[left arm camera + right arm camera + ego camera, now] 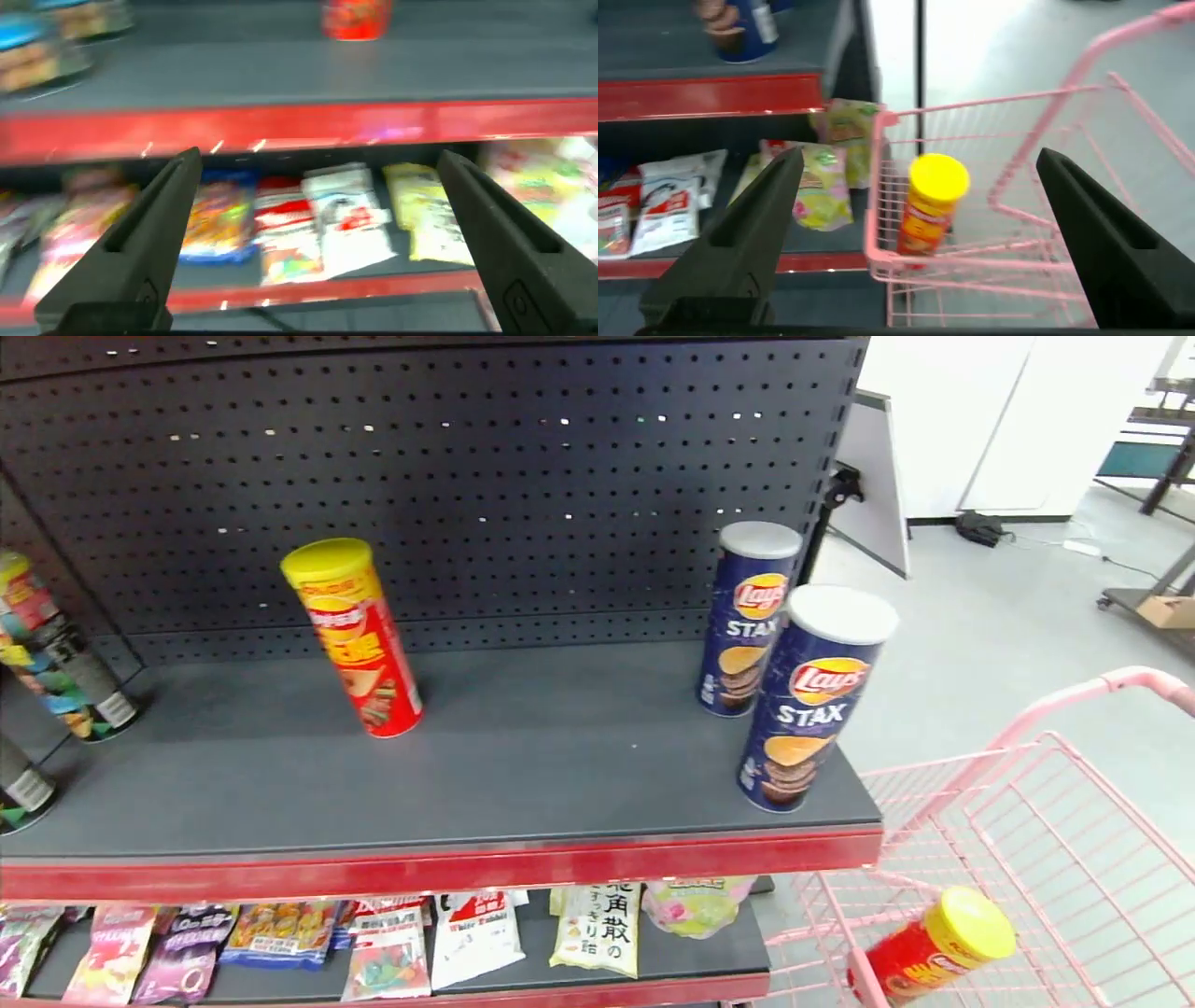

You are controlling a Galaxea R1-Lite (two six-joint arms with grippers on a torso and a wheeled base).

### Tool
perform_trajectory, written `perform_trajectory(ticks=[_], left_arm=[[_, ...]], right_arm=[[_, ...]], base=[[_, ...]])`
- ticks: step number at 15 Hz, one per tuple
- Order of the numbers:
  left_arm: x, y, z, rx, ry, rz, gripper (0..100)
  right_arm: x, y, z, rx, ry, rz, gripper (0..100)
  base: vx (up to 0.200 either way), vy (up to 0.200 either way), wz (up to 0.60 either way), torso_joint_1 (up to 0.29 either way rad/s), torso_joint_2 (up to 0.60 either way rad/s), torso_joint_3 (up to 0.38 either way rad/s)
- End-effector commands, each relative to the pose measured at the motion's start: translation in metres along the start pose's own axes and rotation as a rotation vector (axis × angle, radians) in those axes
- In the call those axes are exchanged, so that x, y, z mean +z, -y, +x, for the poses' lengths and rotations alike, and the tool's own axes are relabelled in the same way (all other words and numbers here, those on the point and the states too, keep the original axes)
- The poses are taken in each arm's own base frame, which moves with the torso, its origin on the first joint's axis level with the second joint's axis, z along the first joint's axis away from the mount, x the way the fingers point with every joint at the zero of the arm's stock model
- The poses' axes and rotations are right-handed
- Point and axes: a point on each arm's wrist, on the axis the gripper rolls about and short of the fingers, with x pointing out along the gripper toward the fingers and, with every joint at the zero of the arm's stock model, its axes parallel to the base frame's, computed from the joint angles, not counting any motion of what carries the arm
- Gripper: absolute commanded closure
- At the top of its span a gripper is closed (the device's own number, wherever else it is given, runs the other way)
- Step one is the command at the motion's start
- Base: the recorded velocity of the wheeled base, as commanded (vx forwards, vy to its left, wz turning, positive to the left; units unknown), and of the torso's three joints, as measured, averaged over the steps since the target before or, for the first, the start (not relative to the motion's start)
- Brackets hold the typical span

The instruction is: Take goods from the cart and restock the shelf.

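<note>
On the dark shelf a red chip can with a yellow lid stands left of centre, and two blue chip cans stand at the right end. A pink wire cart sits to the right of the shelf, with another red can with a yellow lid standing inside. My left gripper is open in front of the red shelf edge and the lower shelf's snack bags. My right gripper is open, facing the cart and its red can.
Colourful cans stand at the shelf's far left. Snack bags fill the lower shelf. A pegboard back wall rises behind the shelf. Grey floor lies to the right behind the cart.
</note>
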Motion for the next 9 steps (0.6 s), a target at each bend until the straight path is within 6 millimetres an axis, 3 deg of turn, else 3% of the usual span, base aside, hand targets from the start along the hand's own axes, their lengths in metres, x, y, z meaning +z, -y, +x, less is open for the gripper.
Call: perform_trajectory(ticks=[1, 6, 9], left_arm=[[0.0000, 0.0000, 0.0001, 0.000, -0.001, 0.000, 0], [-0.0001, 0.0000, 0.0001, 0.000, -0.003, 0.000, 0], [0.0000, 0.0000, 0.0001, 0.000, -0.001, 0.000, 0]], right_arm=[[0.0002, 0.0000, 0.0001, 0.000, 0.000, 0.000, 0], [0.0002, 0.0000, 0.0001, 0.000, 0.000, 0.000, 0], [0.0002, 0.0000, 0.0001, 0.002, 0.000, -0.002, 0]], base=[[0.000, 0.000, -0.60, 0.022, 0.01, -0.002], [0.000, 0.000, -0.60, 0.002, 0.00, 0.001], [0.000, 0.000, 0.00, 0.000, 0.00, 0.000]])
